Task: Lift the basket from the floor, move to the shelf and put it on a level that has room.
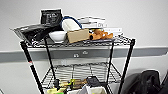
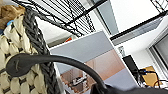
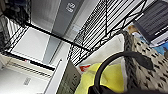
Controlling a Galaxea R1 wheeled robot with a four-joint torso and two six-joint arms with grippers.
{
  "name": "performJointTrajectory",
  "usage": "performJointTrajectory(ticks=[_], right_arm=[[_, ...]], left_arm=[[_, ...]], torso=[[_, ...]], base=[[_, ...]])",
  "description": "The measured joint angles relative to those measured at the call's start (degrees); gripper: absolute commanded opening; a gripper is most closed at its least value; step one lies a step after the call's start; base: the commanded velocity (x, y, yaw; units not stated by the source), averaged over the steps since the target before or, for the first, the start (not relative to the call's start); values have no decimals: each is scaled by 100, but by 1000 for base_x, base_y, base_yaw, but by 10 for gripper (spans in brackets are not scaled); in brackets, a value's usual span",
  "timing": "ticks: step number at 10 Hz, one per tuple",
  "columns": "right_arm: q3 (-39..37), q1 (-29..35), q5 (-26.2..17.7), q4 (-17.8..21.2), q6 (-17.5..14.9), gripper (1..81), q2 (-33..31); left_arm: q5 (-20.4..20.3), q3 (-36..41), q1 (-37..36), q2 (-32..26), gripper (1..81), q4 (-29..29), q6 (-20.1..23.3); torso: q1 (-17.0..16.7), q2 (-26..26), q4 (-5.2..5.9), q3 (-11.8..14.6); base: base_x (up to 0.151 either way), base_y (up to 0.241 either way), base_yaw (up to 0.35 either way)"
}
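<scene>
While the head camera faces the shelf [image 1: 77, 62] straight on and close against a pale wall, the basket [image 2: 15, 65] shows large in both wrist views, its cream weave and dark braided rim filling one side of each. Both wrist cameras look up at wire grid from below, so I judge the basket to be off the floor and carried low, near the rack's lower part, most likely with both arms. A dark curved bar crosses each wrist view in front of the weave; it may be a handle or robot hardware, unclear. State of the left tool: closed, most likely on the basket. State of the right tool: closed, most likely on the basket. Top tier is crowded: a white bowl [image 1: 58, 36], a cardboard box [image 1: 78, 35], an orange toy [image 1: 100, 34], a black packet [image 1: 51, 16], stacked white boxes [image 1: 95, 23] and a dark bag [image 1: 30, 32] hanging over the left edge, so no room there. The level [image 1: 82, 71] beneath it is a bare wire grid, open across its width, the evident candidate for the basket. Below that sit colourful items, yellow-green among them, at the frame's bottom edge. A yellow item [image 3: 110, 77] lies inside the basket in the right wrist view. A dark backpack [image 1: 147, 82] rests on the ground right of the rack, close to its post, a possible snag on approach.
</scene>
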Motion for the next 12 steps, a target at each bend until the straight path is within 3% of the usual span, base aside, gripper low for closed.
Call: performJointTrajectory(ticks=[5, 12], right_arm=[[414, 525, -46, 68, 21, 10, -205], [1087, 1234, -112, 429, 59, 10, -642]], left_arm=[[61, 305, -485, -162, 10, -27, -30], [102, 842, -1189, -573, 10, -46, -477]], torso=[[0, 0, 0, 0], [0, 0, 0, 0]], base=[[0, 0, 0], [0, 0, 0]])
